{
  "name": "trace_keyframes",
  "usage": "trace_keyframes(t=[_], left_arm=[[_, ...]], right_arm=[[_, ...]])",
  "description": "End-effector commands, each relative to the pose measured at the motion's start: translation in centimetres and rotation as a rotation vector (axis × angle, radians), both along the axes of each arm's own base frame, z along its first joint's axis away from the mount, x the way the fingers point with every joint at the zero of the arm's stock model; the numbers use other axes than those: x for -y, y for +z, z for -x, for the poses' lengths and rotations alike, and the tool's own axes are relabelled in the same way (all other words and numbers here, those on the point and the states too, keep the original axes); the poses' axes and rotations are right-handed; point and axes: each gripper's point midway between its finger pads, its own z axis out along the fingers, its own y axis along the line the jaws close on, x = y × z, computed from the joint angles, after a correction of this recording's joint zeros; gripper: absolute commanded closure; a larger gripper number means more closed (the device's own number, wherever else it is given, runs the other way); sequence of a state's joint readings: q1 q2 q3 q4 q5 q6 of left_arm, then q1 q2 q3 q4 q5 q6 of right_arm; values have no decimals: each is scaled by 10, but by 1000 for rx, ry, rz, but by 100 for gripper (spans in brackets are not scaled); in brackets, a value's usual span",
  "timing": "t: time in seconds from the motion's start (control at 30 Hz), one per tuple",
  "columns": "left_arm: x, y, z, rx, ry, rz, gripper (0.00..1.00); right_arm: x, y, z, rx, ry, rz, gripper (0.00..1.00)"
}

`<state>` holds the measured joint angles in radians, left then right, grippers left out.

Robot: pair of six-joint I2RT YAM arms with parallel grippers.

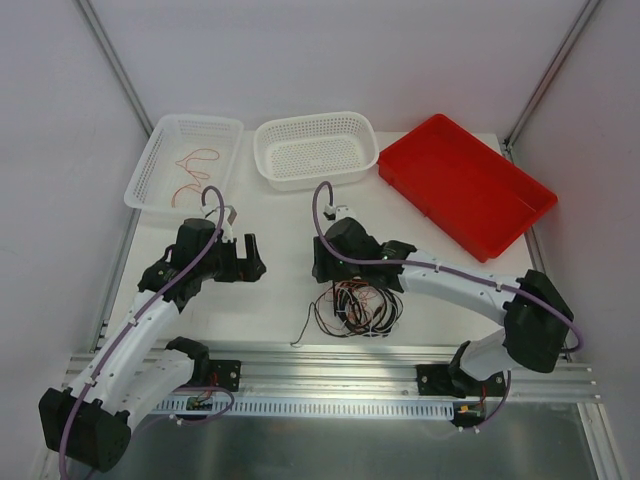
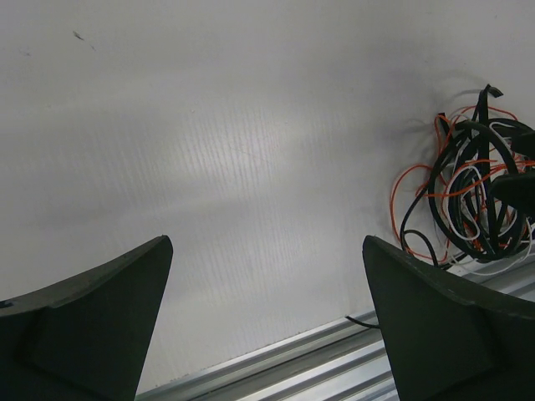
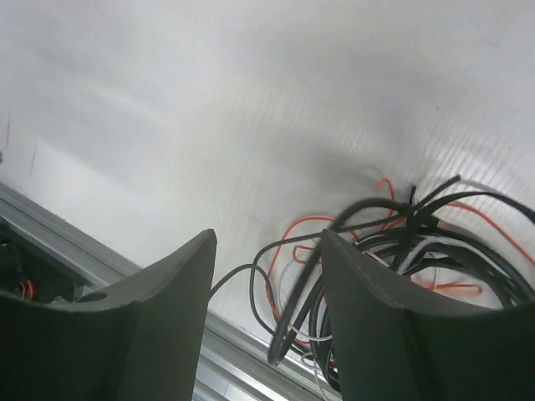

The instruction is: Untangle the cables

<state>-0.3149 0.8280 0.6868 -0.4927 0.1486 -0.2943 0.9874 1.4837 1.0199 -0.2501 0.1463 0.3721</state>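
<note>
The cables (image 1: pixel 356 305) lie in one tangle of black, red-orange and white strands at the table's near edge. The tangle also shows in the left wrist view (image 2: pixel 472 196) and the right wrist view (image 3: pixel 401 242). My right gripper (image 1: pixel 326 270) hovers just left of and above the tangle. In its own view it (image 3: pixel 267 242) is open, with a black cord loop (image 3: pixel 305 322) lying between its fingers, ungripped. My left gripper (image 1: pixel 257 258) is wide open and empty (image 2: pixel 267 246), well left of the tangle. One red-orange wire (image 1: pixel 196 166) lies in the left basket.
A white basket (image 1: pixel 150 165) stands at the back left and a second white basket (image 1: pixel 315 148) at the back middle. A red tray (image 1: pixel 465 185) is at the back right. An aluminium rail (image 1: pixel 330 355) runs along the near edge.
</note>
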Motion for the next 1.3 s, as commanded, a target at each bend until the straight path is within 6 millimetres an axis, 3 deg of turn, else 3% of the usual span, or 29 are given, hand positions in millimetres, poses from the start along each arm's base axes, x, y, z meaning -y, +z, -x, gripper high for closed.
trace_keyframes(t=[0.0,0.23,0.47,0.67,0.8,1.27], left_arm=[[5,3,0,13,-14,26,1],[26,6,7,-16,-112,107,1],[60,14,19,-48,-177,194,1],[107,2,29,-118,-170,226,1],[135,-8,33,-131,-161,149,1],[196,-37,48,-224,-153,100,2]], right_arm=[[14,31,-8,97,-9,40,43],[77,35,-4,203,12,245,46],[103,4,6,149,52,220,53],[97,-8,0,133,150,106,53],[91,-18,0,141,237,93,53],[71,-36,-11,128,301,35,54]])
